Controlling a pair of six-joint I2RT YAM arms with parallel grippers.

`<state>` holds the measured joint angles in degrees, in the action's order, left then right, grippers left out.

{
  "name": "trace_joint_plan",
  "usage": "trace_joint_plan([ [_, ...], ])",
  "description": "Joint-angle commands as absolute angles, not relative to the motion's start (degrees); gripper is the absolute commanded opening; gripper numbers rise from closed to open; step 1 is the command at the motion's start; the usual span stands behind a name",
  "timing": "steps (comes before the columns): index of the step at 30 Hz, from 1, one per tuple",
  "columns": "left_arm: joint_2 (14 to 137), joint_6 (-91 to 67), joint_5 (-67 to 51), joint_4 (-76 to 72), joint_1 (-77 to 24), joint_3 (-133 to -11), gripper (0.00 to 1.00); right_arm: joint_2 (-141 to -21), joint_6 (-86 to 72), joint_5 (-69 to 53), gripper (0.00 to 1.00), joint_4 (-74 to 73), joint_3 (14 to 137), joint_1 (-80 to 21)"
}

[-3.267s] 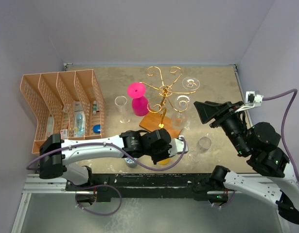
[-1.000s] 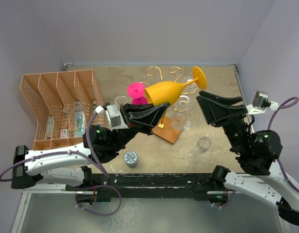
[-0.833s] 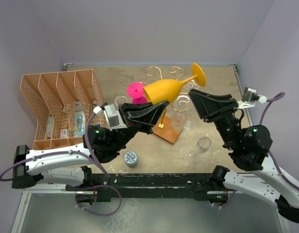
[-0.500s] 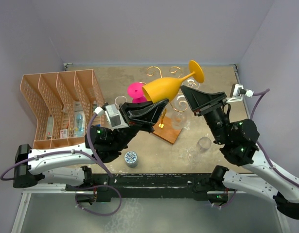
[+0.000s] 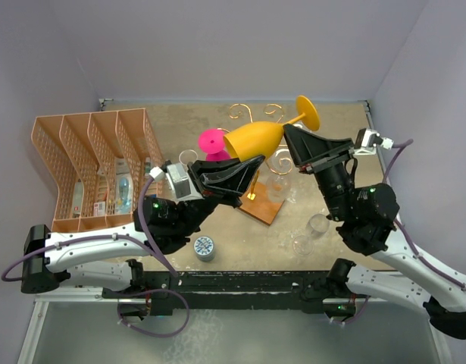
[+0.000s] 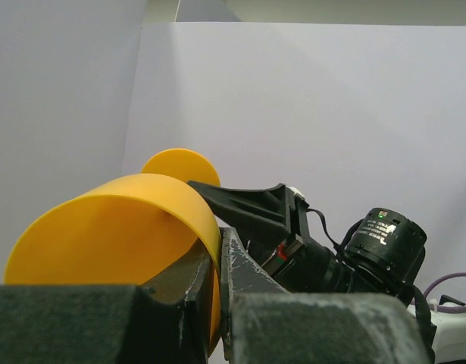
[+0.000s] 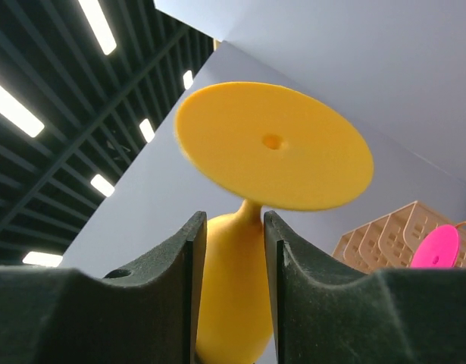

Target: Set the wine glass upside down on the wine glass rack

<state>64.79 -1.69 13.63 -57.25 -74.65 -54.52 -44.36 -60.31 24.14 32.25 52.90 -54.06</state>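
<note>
- Nearest me on the desk (image 5: 172,125) sits one small round blue-and-white tin (image 5: 204,248). To its right, one clear wine glass (image 5: 314,227) lies on its side.
- Both arms reach up over the middle of the desk. The left gripper (image 5: 246,165) is pinched tight on the rim of the one yellow wine glass (image 5: 257,139), with one finger inside the bowl and one outside.
- The right gripper (image 5: 292,138) has a finger on each side of the glass's stem, just above the bowl. I cannot tell whether they are pressing it.
- The yellow wine glass hangs in the air, roughly on its side with the foot angled up to the far right, above the one wine glass rack (image 5: 257,206).
- The rack's wooden base rests on the desk. The glass and both grippers block most of its gold scroll arms, and only a few curls show at the far side.
- One pink wine glass (image 5: 215,155) hangs upside down from the rack's left arm.
- Two more clear glasses stand near it, one to the left (image 5: 189,168) and one to the right (image 5: 278,187).
- Far left is one orange basket (image 5: 81,144) with four compartments, small items inside.
</note>
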Motion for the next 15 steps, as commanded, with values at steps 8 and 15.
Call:
trace_joint_plan([
  [8,64.62,-1.71,10.51,-57.61,-74.81,-56.45,0.0,-45.84,-63.3,27.08,0.24,34.18,56.56,-54.32],
  [15,63.47,-2.73,8.57,-55.91,-74.8,-55.12,0.0,-45.94,-63.91,28.2,0.31,35.57,56.32,-54.32],
])
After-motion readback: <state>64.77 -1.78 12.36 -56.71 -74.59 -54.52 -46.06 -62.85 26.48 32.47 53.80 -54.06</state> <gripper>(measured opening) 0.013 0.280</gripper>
